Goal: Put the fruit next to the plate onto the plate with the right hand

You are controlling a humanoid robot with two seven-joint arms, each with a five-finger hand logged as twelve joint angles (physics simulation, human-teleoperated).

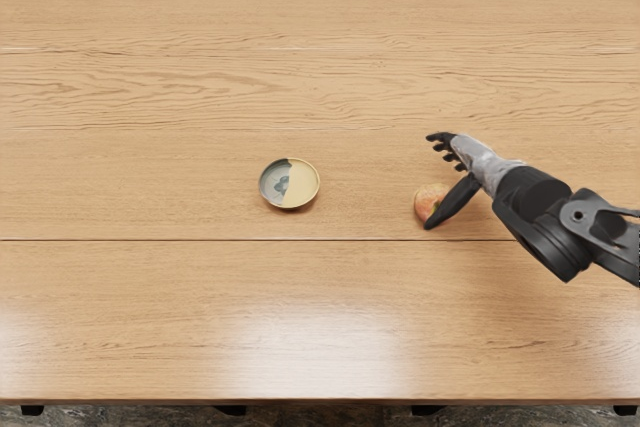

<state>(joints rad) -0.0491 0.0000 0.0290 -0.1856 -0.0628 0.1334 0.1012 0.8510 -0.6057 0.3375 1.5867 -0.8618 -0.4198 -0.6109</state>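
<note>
The fruit (427, 204) sits on the table (200, 297) just on the near side of the right hand's (468, 162) spread fingers (441, 139), which grip nothing, and the thumb slants down across its right side. The plate (289, 184) lies well beyond the fruit, away from the fingers. The thumb hides part of the fruit, so I cannot tell whether they touch or what kind of fruit it is.

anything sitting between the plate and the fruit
No. In the head view only bare table shows between the plate and the fruit; the right hand is at the fruit's other side.
</note>
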